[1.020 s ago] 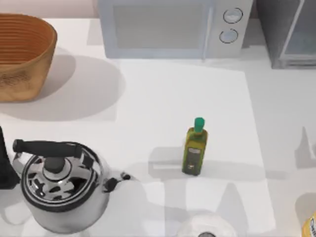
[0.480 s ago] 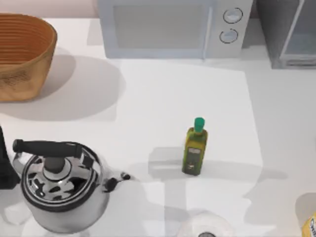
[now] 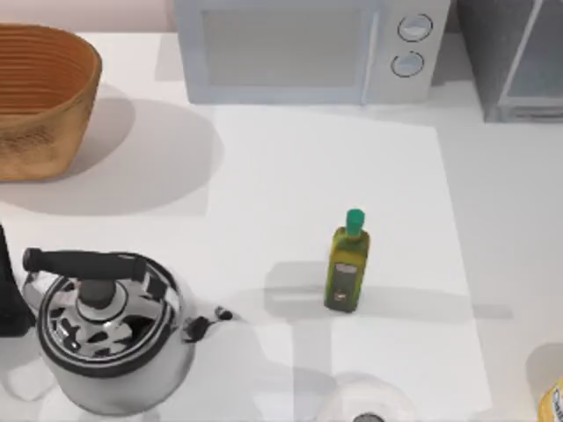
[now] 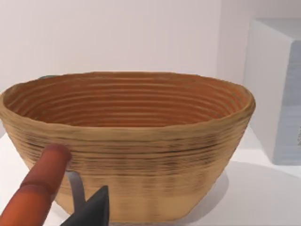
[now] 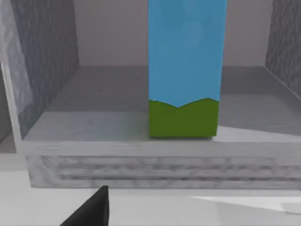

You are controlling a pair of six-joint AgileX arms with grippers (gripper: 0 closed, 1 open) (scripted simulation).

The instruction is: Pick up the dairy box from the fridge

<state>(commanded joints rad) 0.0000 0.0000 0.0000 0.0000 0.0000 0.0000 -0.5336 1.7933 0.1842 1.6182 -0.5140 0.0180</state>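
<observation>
Because the dairy box [image 5: 185, 70] stands upright on the floor of the fridge [image 5: 94, 127], close to the front lip of the open compartment, you want the right arm's approach straight and level. In the right wrist view the carton's light-blue face and green bottom band look squarely at the camera, with dark speckled walls to either side and free space around the box. One dark fingertip of the right gripper [image 5: 89, 209] shows in front of the fridge sill; you cannot tell from this whether its fingers are spread or closed. Open wide before entering, clear the sill, centre on the blue face above the green band, and close on the two side faces so the tall carton does not tip backward.

In the top view the fridge [image 3: 515, 57] sits at the table's far right, next to the microwave [image 3: 308, 48]. The olive-oil bottle [image 3: 347, 261] stands mid-table, well clear of your path. The left gripper [image 4: 87, 212] is idle near the wicker basket [image 4: 127, 141] and kettle [image 3: 106, 330]; its finger state cannot be told.
</observation>
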